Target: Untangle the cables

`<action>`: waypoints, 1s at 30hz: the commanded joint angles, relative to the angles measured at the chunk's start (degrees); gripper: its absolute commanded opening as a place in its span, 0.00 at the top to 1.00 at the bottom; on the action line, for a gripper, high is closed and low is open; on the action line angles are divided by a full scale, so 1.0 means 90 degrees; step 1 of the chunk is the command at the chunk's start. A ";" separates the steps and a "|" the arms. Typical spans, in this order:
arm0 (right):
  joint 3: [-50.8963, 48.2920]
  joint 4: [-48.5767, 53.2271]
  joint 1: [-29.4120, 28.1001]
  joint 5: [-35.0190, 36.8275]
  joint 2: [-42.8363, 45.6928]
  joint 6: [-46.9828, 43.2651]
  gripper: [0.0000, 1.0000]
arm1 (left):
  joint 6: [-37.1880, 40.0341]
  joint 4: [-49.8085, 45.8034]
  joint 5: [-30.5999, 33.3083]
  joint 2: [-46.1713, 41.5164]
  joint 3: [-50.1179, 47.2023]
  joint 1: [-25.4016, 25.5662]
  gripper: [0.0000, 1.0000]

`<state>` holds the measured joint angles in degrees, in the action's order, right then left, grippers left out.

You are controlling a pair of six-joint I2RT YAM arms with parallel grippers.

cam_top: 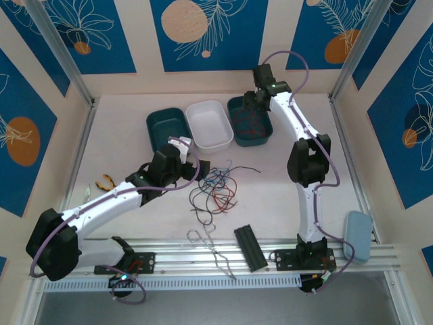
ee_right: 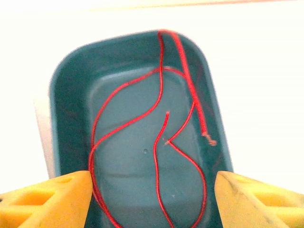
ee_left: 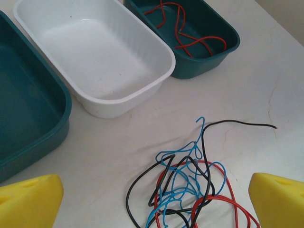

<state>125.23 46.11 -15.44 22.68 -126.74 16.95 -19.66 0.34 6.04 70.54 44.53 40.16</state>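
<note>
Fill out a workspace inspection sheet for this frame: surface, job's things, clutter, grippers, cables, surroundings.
surface: pale table, no spill seen.
job's things: tangle of red, blue and black cables on the table; red cable lying in the right teal tray; white tray and left teal tray hold nothing.
clutter: metal tongs, black strip, orange-handled pliers, pale blue case.
grippers: left gripper open above the tangle; right gripper open above the right teal tray.
cables: lilac arm cables run along both arms, no snag seen.
surroundings: blue-and-cream patterned panels, metal frame posts.
</note>
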 commanded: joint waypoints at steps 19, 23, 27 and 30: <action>0.2486 0.0310 0.0370 0.0299 -0.1647 -0.1229 0.45 | 0.0042 -0.0288 -0.0022 0.0012 0.0096 0.0020 0.00; 0.2399 0.0160 0.0389 0.0181 -0.1807 -0.1241 0.47 | 0.0056 -0.0277 -0.0008 0.0119 0.0138 0.0015 0.00; 0.2397 0.0124 0.0382 0.0197 -0.2008 -0.1184 0.53 | 0.0075 -0.0283 -0.0027 0.0261 0.0236 0.0019 0.00; 0.2402 0.0074 0.0383 0.0225 -0.2117 -0.1173 0.56 | 0.0075 -0.0272 -0.0039 0.0342 0.0272 0.0018 0.00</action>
<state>145.60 47.46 -11.92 24.91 -144.55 6.50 -19.44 -1.54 6.04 72.90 44.84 40.14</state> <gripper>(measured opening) 0.440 0.998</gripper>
